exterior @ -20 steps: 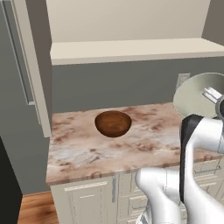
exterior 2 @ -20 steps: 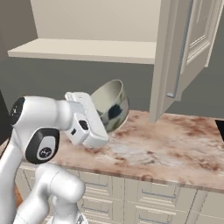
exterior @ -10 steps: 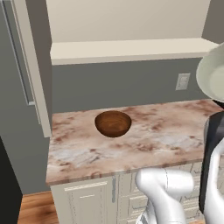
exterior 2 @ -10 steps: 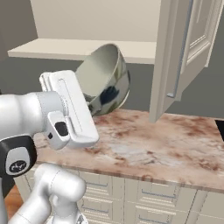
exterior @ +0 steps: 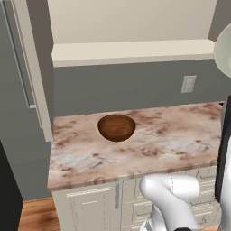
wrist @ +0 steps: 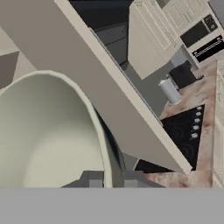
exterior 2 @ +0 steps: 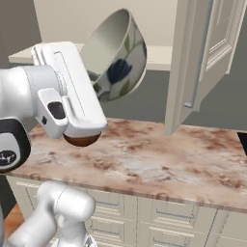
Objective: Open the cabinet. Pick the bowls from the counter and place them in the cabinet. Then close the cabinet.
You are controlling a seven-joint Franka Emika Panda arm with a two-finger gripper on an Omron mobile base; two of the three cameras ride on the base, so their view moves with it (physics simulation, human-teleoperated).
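Note:
My gripper [wrist: 112, 179] is shut on the rim of the pale grey-green bowl [exterior 2: 116, 55], which it holds tilted in the air in front of the cabinet's beige shelf [exterior: 131, 52]. Dark leaf marks show on its outside, and its pale inside [wrist: 43, 140] lies close to the hand camera. A sliver of it reaches the right edge [exterior: 223, 49] of the left base view. The reddish-brown wooden bowl [exterior: 116, 127] stands upright on the marbled counter [exterior: 158, 144], its edge showing under my white hand [exterior 2: 67, 87]. Both cabinet doors are open, the left door [exterior: 27, 67] and the right door [exterior 2: 202, 58].
The open doors jut out over the counter's two ends. A wall outlet [exterior: 187, 84] sits on the grey backsplash. Cream base cupboards with drawers [exterior 2: 164, 222] run below the counter. A black cooktop [wrist: 183, 140] and a metal canister [wrist: 169, 91] lie off to one side.
My arm has lifted the grey-green bowl from just above the counter up to shelf height. The wooden bowl has stayed where it was.

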